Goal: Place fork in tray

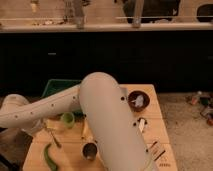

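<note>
The fork (53,138) is a thin silver piece lying slantwise on the wooden table (155,117), just below the green cup (67,119). The green tray (56,88) stands at the table's back left, partly covered by my white arm (100,115). The arm rises from the lower right, bends, and reaches left across the table. My gripper (34,128) is at the arm's far left end, near the table's left edge, a little left of the fork. I see nothing held in it.
A green chili pepper (48,156) lies at the front left. A metal cup (90,150) stands at the front middle. A dark brown bowl (139,101) is at the back right, with a white-and-black utensil (141,125) below it. A dark counter runs behind.
</note>
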Tool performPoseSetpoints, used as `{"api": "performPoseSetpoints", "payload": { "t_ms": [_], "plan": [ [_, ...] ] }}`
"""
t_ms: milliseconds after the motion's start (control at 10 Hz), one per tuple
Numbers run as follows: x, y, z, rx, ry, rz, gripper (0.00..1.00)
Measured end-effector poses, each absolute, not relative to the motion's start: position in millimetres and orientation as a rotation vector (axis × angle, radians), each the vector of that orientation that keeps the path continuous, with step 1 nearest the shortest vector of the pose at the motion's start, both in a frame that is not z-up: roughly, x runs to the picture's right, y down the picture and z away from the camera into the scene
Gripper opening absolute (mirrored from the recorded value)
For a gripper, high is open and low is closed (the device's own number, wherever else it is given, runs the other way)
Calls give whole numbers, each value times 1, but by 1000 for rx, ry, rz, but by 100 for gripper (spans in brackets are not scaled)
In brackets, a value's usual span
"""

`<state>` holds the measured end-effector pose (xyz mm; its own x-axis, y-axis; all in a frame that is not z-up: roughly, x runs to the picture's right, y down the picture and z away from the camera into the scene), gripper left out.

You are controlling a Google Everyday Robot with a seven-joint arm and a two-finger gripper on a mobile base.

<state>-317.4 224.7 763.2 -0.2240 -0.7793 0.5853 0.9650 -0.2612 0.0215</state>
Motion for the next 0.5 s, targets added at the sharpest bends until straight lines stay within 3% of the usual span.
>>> {"api": "performPoseSetpoints", "payload": {
  "t_ms": [500],
  "plan": [
    [-324, 237, 787, -577, -502, -1778, 80]
  ]
}}
